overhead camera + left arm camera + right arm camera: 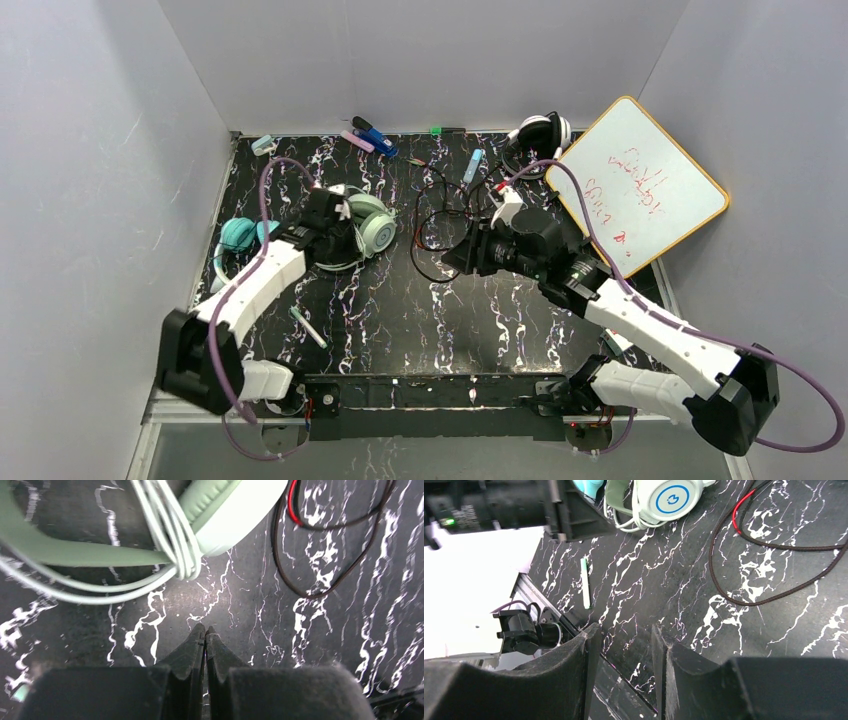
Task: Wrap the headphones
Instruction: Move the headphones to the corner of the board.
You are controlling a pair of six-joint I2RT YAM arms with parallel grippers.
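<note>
Here, left gripper (205, 632): pressed together, empty; mint-green headphones (225, 515) at twelve o'clock.
Right gripper (625, 629): spread, empty, above table (664, 580); black cable (769, 599) at two o'clock.

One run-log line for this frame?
left pincer: shut, empty, beside mint headphones | right pincer: open, empty, near black cable

black marbled table (400, 310); whiteboard (640, 185) with red scribbles at right; blue marker (378, 139) at far edge; pale pen (308, 328) front-left
</note>
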